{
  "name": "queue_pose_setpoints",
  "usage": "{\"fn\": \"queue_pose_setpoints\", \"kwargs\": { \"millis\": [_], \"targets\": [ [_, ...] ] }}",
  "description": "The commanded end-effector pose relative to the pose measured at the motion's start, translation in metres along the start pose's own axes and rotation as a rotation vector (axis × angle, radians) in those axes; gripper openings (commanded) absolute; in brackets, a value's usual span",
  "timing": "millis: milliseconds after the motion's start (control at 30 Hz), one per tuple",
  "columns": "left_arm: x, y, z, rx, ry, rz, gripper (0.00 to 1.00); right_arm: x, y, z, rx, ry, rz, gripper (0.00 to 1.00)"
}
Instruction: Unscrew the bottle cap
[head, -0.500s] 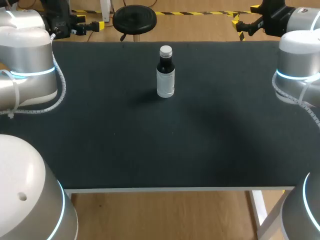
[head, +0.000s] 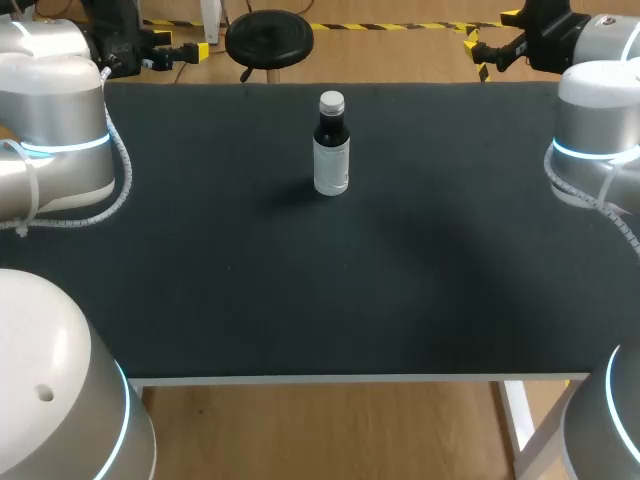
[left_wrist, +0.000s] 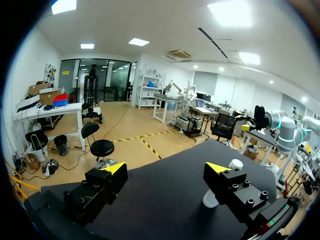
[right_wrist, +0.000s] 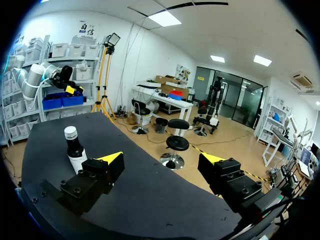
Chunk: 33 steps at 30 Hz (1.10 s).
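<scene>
We have the bottle (head: 331, 150) standing upright on the black counter (head: 300, 290), toward the far edge and about midway across in the head view. Dark glass, a pale label wrapped round the body, and the light cap (head: 331, 101) sits on the neck. Nothing is touching it.

Both arms are out at the sides. The left arm (head: 55, 130) comes in at the counter's left edge and the right arm (head: 595, 130) at its right edge, each well apart from the bottle, which stands between them.

Over to the left wrist view: the left end effector (left_wrist: 166, 168) has its 2 fingers spread wide, yellow tips up, with bare counter and the bottle's pale lower end in the gap. The bottle (left_wrist: 212, 199) shows ahead and off to 1 side, mostly hidden behind 1 finger, with its cap (left_wrist: 235, 163) peeking out just past that finger's tip.

Now the right wrist view: the right end effector (right_wrist: 161, 158) is spread wide too, gripping nothing, and the counter's far edge runs across the gap between its fingers. Here the bottle (right_wrist: 76, 152) stands ahead and outside the gap, beyond 1 finger, its lower part covered by that finger's black block, its cap (right_wrist: 71, 132) in plain sight above the dark neck

So we have 2 end effectors parted and empty, and 1 capped bottle standing alone on the counter
</scene>
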<state>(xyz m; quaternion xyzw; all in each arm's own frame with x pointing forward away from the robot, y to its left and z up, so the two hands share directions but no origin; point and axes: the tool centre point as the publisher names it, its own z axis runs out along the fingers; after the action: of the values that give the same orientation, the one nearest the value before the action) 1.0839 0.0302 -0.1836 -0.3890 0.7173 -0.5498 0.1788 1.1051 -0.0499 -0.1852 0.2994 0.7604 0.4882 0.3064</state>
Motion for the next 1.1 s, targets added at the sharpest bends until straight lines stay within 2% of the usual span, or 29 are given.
{"fn": "queue_pose_setpoints", "kwargs": {
  "millis": [33, 100, 200, 233, 300, 333, 367, 467, 500, 533, 567, 867, 1100],
  "targets": [
    [0.0, -0.001, 0.0, -0.004, 0.0, -0.001, 1.0, 0.0, 0.0, 0.0, 0.0, 0.0, 0.0, 1.0],
    [0.0, -0.001, 0.0, -0.004, 0.0, -0.001, 1.0, 0.0, 0.0, 0.0, 0.0, 0.0, 0.0, 1.0],
    [0.008, 0.0, 0.004, 0.012, 0.06, 0.057, 1.0, 0.0, 0.0, 0.0, 0.0, 0.0, 0.0, 1.0],
    [0.012, 0.002, 0.005, 0.041, 0.108, 0.076, 1.0, 0.0, 0.0, 0.0, 0.0, 0.0, 0.0, 1.0],
    [0.016, 0.004, 0.008, 0.061, 0.146, 0.111, 1.0, 0.0, 0.0, 0.0, 0.0, 0.0, 0.0, 1.0],
    [0.019, 0.006, 0.009, 0.088, 0.203, 0.129, 1.0, 0.0, 0.0, 0.0, 0.0, 0.0, 0.0, 1.0],
    [0.021, 0.008, 0.011, 0.083, 0.191, 0.15, 1.0, 0.0, 0.0, 0.0, 0.0, 0.0, 0.0, 1.0],
    [0.026, 0.014, 0.014, 0.122, 0.274, 0.192, 1.0, 0.0, 0.0, 0.0, 0.0, 0.0, 0.0, 1.0],
    [0.028, 0.017, 0.015, 0.141, 0.336, 0.207, 1.0, 0.0, 0.0, 0.0, 0.0, 0.0, 0.0, 1.0],
    [0.03, 0.019, 0.016, 0.139, 0.333, 0.207, 1.0, 0.0, 0.0, 0.0, 0.0, 0.0, 0.0, 1.0],
    [0.033, 0.021, 0.018, 0.146, 0.363, 0.232, 1.0, 0.0, 0.0, 0.0, 0.0, 0.0, 0.0, 1.0],
    [0.052, 0.041, 0.026, 0.225, 0.574, 0.255, 1.0, 0.0, 0.0, 0.0, 0.0, 0.0, 0.0, 1.0],
    [0.063, 0.054, 0.032, 0.254, 0.642, 0.267, 1.0, 0.0, 0.0, 0.0, 0.0, 0.0, 0.0, 1.0]
  ]
}}
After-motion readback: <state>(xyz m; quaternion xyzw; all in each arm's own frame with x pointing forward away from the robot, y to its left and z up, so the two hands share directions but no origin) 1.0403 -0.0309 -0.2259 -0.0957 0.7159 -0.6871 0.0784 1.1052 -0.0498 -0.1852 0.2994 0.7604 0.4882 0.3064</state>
